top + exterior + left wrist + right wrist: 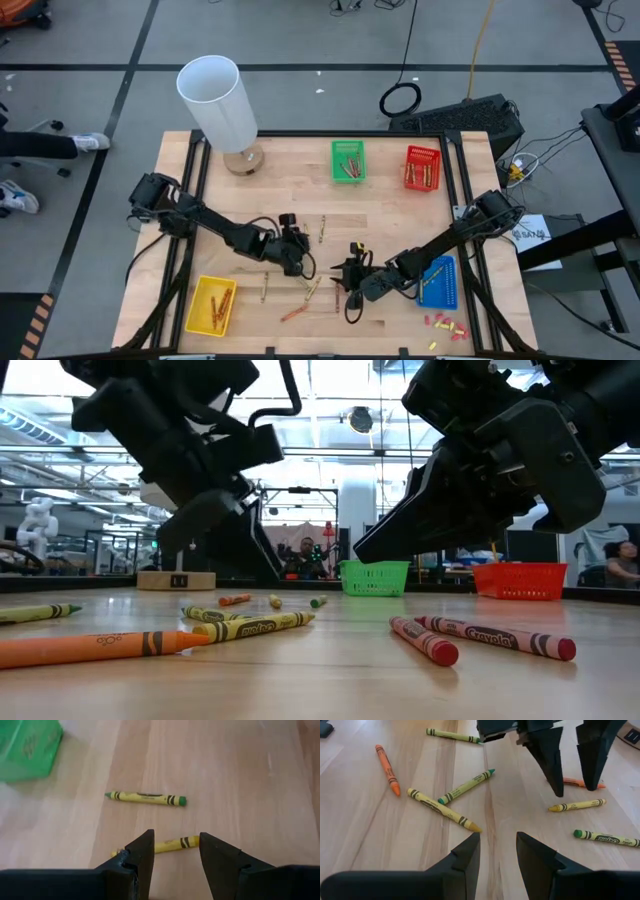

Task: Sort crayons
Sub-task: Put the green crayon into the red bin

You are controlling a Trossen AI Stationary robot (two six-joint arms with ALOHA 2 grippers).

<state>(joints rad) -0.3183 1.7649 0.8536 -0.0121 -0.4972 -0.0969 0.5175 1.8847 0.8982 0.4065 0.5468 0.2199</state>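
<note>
Several crayons lie flat on the wooden table (400,220): yellow ones (442,810), yellow-green ones (467,785), two orange ones (387,762) and red ones (425,640). My left gripper (300,262) is open at mid-table, fingers pointing down. A yellow crayon (175,842) lies just beyond its fingertips (145,840), and another (145,797) lies farther off. My right gripper (345,272) is open and empty beside it, low over the table. It faces the crayons and the left gripper (572,787).
A green basket (348,160) and a red basket (422,167) stand at the far side, a yellow basket (211,305) near left, a blue basket (437,282) near right. A white cylinder on a wooden base (222,100) stands far left. Tiny red and yellow bits (445,325) lie near right.
</note>
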